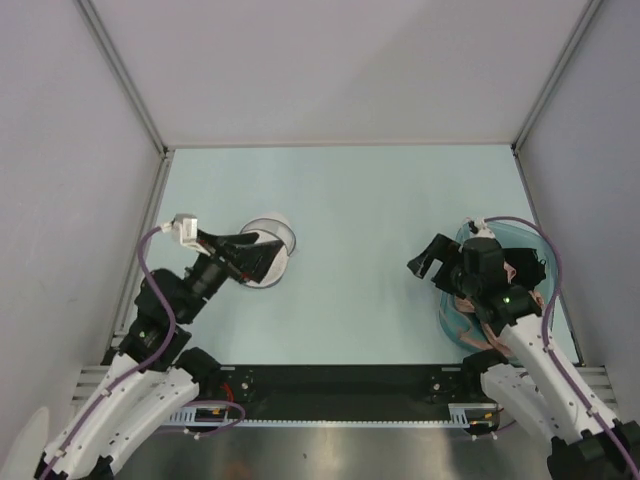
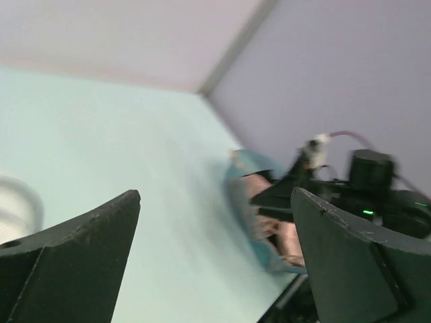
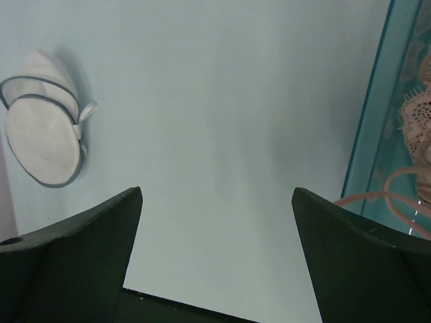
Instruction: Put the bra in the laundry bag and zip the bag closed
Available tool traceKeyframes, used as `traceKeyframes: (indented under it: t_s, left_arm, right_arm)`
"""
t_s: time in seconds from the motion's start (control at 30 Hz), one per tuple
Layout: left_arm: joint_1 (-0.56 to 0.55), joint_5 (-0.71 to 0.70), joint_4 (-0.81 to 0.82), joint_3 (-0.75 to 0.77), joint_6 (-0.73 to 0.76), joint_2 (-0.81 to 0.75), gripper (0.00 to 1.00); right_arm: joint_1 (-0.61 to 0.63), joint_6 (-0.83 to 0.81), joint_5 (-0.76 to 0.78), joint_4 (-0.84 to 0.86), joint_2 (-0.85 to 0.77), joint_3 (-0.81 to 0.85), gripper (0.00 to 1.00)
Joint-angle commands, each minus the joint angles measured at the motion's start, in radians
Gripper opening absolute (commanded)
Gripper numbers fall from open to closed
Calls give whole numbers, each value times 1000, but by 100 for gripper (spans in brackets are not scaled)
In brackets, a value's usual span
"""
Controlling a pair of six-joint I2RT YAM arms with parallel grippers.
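I am at the very start: the salmon-pink satin bra (image 2: pixel 286 234) with its thin pink straps lies in the translucent teal plastic basin (image 3: pixel 369 134) at the three o'clock side of the pale blue-green table (image 1: pixel 360 200), not yet picked up. The small round white mesh laundry bag (image 3: pixel 44 131) with its dark zip rim sits at nine o'clock, well apart from the basin. Its two domed halves look parted, though I cannot be sure.

My left gripper (image 1: pixel 268 258) hovers over the bag with its jaws spread wide, holding nothing. My right gripper (image 1: pixel 432 262) hangs just beside the basin's nine o'clock rim, jaws equally wide and empty.

Next, I judge, my right gripper must swing toward three o'clock, dip inside the basin and pinch a cup rather than a slippery strap.
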Motion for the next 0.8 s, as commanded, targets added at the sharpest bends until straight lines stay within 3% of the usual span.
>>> traceKeyframes:
  t_s: [0.0, 0.17, 0.4, 0.6, 0.77]
  left_arm:
    - [6, -242, -491, 207, 61, 121, 100]
    - [17, -292, -621, 236, -23, 144, 100]
    - [35, -240, -803, 292, -115, 144, 99]
    - [34, -324, -899, 314, -122, -1, 81]
    - [34, -485, -1022, 429, -114, -83, 67]
  right_arm:
    - [84, -59, 145, 57, 159, 172, 100]
    - [374, -216, 347, 239, 514, 362, 100]
    - [550, -358, 376, 548, 1013, 707, 100]
    - [651, -405, 290, 687, 1314, 909, 96]
    - [736, -396, 276, 786, 1386, 933, 84]
